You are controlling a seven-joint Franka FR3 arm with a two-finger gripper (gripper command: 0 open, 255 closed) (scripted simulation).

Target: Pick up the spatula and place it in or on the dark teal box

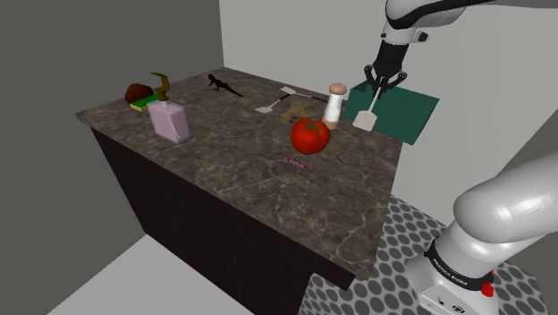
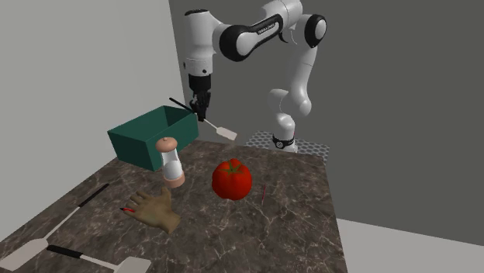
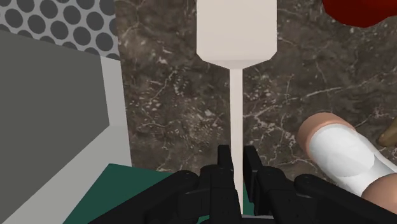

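Above the teal box (image 1: 411,112), tool (image 1: 383,85) clasps spatula (image 1: 365,118).

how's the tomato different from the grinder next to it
The tomato is red, round and squat. The grinder is tall and narrow, with a white body and a pinkish-tan cap and base. The grinder stands closer to the teal box than the tomato does. Both sit upright on the dark stone-patterned counter, near each other but not touching.

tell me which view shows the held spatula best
Wrist view: the spatula shows close up, its shaft clasped by the gripper. Shoulder and second exterior views show it small, in the gripper beside the box.
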